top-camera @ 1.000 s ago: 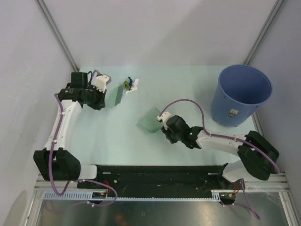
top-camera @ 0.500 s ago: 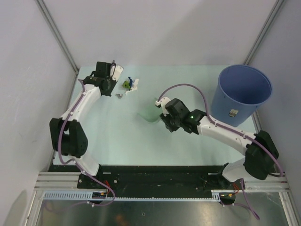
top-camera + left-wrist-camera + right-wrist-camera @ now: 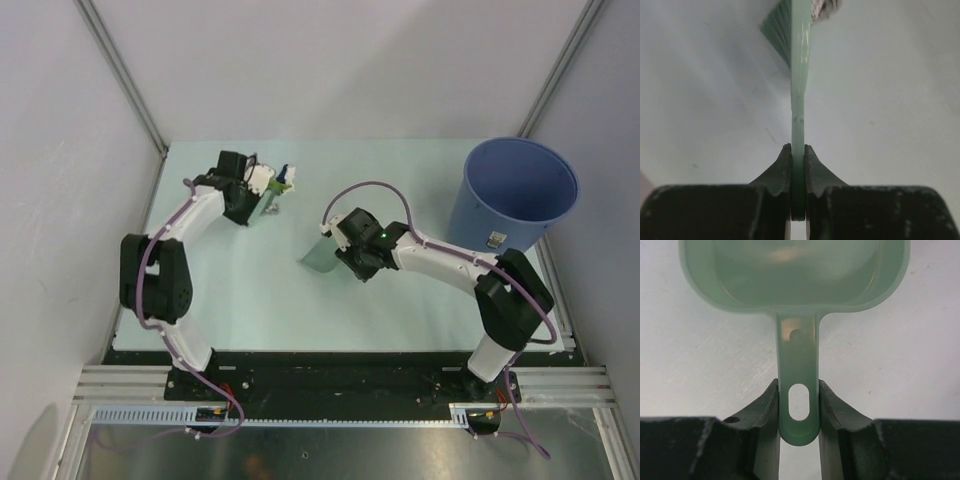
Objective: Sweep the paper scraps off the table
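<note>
Top external, paper scraps just beyond left gripper — pinching brush, right gripper pinching dustpan

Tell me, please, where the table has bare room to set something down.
The table is bare along the near strip, short of the dustpan, and at the far edge between the paper scraps and the blue bucket. It is crowded far left, around the brush and the scraps.
</note>
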`<action>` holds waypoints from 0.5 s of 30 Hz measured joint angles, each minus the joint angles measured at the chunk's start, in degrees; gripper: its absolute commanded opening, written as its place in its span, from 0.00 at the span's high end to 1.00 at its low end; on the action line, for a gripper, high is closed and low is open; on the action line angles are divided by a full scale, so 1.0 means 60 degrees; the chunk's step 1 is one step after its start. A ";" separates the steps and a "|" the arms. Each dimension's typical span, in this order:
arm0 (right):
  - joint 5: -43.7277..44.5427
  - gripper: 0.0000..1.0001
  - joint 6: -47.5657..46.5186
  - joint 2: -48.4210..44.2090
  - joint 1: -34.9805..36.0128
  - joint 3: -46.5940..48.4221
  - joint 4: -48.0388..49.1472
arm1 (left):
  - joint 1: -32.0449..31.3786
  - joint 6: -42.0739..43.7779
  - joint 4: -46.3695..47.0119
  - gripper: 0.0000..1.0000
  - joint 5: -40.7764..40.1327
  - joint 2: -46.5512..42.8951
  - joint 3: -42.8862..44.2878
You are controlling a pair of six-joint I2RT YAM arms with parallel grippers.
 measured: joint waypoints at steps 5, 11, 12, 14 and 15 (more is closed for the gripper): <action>-0.0197 1.00 -0.0594 0.0692 -0.0073 0.0331 0.0098 | -0.0189 0.0044 -0.0299 1.00 0.1953 -0.1461 -0.1450; -0.0510 1.00 -0.1086 0.1545 -0.0226 0.0805 0.0514 | -0.1042 0.0302 -0.0980 1.00 0.3472 -0.3180 -0.2535; -0.0535 1.00 -0.1118 0.1661 -0.0251 0.0882 0.0586 | -0.1166 0.0331 -0.1118 1.00 0.3690 -0.3384 -0.2616; -0.0605 1.00 -0.1155 0.1829 -0.0295 0.0965 0.0714 | -0.1242 0.0335 -0.1293 1.00 0.3836 -0.3657 -0.2634; -0.0634 1.00 -0.1158 0.1858 -0.0321 0.0973 0.0750 | -0.1235 0.0324 -0.1322 1.00 0.3825 -0.3770 -0.2634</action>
